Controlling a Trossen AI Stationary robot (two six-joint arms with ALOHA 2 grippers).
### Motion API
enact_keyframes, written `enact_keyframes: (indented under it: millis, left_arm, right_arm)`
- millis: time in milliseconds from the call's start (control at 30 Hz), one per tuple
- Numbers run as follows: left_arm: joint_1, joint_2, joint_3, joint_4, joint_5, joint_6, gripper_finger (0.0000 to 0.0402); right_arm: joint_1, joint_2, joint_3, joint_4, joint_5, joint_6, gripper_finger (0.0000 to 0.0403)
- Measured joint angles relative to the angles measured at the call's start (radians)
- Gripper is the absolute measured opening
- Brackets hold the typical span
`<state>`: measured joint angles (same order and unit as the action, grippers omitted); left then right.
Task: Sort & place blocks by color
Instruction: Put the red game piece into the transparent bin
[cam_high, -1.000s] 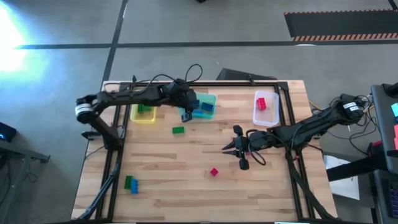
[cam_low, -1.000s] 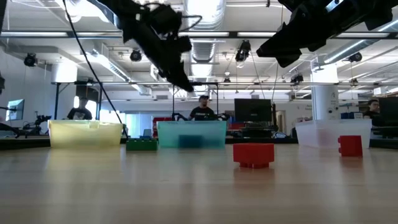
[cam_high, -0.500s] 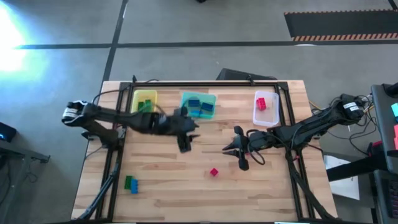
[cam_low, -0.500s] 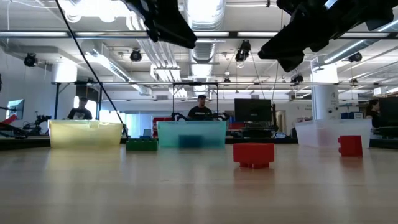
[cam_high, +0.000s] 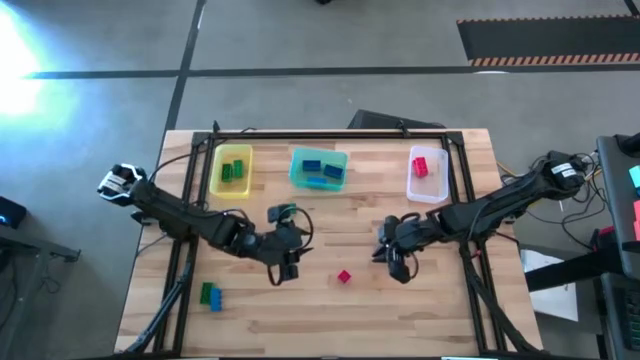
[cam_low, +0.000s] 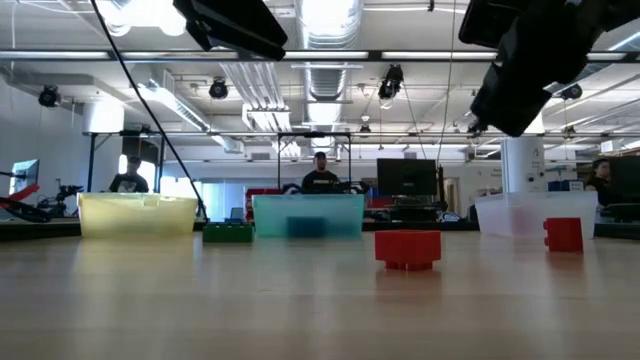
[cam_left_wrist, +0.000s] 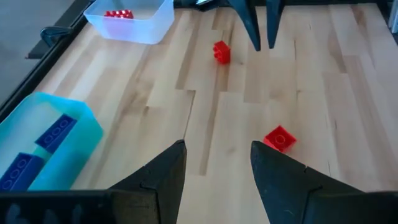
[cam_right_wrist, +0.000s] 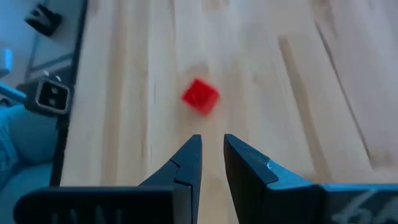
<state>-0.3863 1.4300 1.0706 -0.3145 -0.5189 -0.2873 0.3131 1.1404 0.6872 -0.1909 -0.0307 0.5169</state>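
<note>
A red block (cam_high: 344, 276) lies flat on the wooden table between my two grippers, also seen as the red block (cam_left_wrist: 279, 138). My left gripper (cam_high: 285, 268) hovers open just to its left, with the gap between its fingers (cam_left_wrist: 217, 149) empty. My right gripper (cam_high: 395, 265) hangs to the block's right, with only a narrow gap between its fingers (cam_right_wrist: 212, 140). A red block (cam_right_wrist: 200, 96) lies just ahead of them. The left wrist view shows a second red block (cam_left_wrist: 221, 51) beside my right gripper (cam_left_wrist: 264, 45). A green block (cam_high: 283, 211) lies behind my left gripper. A green block (cam_high: 207, 292) and a blue block (cam_high: 215, 301) lie near-left.
Three bins stand along the far edge. The yellow bin (cam_high: 232, 170) holds green blocks, the teal bin (cam_high: 318, 168) blue blocks, and the clear bin (cam_high: 428, 172) a red block. Black rails (cam_high: 330, 134) frame the table. People show in the room behind (cam_low: 320, 180).
My left gripper has swung from the teal bin toward the table's near edge and now sits at mid-table, left of the red block. My right gripper has shifted a little toward the near edge and turned. No block has moved.
</note>
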Motion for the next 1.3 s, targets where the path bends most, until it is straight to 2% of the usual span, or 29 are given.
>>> enact_keyframes:
  millis: [300,467,600,767,900,1133,1300]
  left_arm:
    - [-0.008,0.000,0.000,0.000,-0.012,-0.022,0.0164]
    - [-0.008,0.000,0.000,0.000,-0.012,-0.023,0.0164]
    - [-0.008,0.000,0.000,0.000,-0.012,-0.022,0.0164]
    - [-0.008,0.000,-0.015,0.000,-0.016,-0.022,0.0164]
    - [-0.008,0.000,-0.030,0.002,-0.022,-0.022,0.0164]
    - [-0.008,0.000,-0.037,0.003,-0.064,-0.021,0.0164]
    - [-0.008,0.000,-0.039,0.002,-0.067,-0.020,0.0164]
  right_arm:
    - [0.043,0.000,0.088,-0.441,-0.004,0.290,0.0056]
    - [0.045,0.000,0.095,-0.677,-0.057,0.494,0.0056]
    - [0.045,0.000,0.095,-0.823,-0.032,0.595,0.0057]
    - [0.042,0.000,0.095,-0.830,0.003,0.618,0.0084]
    - [0.028,0.007,0.095,-0.820,0.044,0.661,0.0140]
    - [-0.012,0.062,0.095,-0.733,0.084,0.644,0.0236]
    - [-0.034,0.123,0.095,-0.689,0.085,0.607,0.0257]
